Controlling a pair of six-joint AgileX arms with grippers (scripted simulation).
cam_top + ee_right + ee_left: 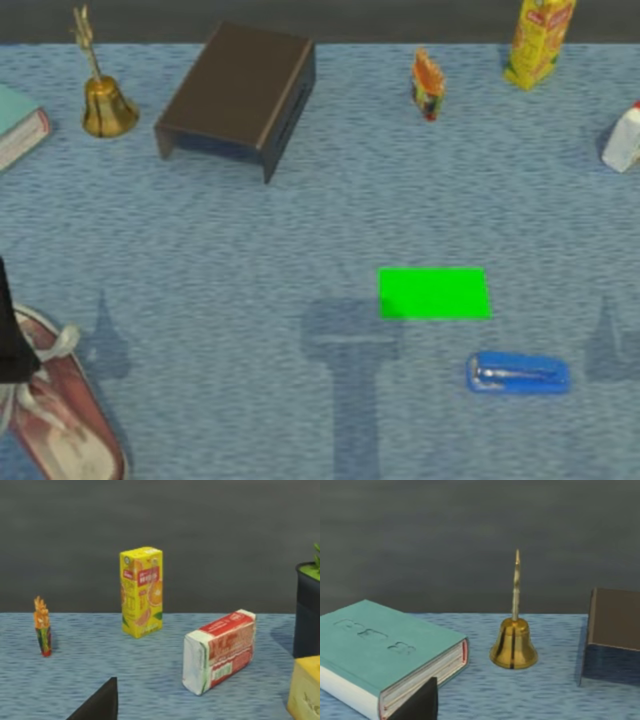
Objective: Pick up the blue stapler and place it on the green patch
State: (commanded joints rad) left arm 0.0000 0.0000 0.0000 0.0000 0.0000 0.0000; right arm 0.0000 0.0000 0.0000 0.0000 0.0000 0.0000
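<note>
One blue stapler (518, 373), bright, rounded at both ends, with a silvery strip on top, lies flat just beside one green patch (434, 293), off its lower right corner, not touching. Whether either gripper's fingers are apart cannot be told.

A small bright blue stapler with a silvery metal strip (518, 373) lies flat on the blue woven desk (250, 260), just below and right of a flat neon-green rectangular patch (434, 293), apart from it. At the far edge stand a brass hand bell (107, 106), a dark brown box-shaped stand (238, 98) and a yellow juice carton (539, 40). A red-and-white shoe (62, 420) lies at the near left corner.
</note>
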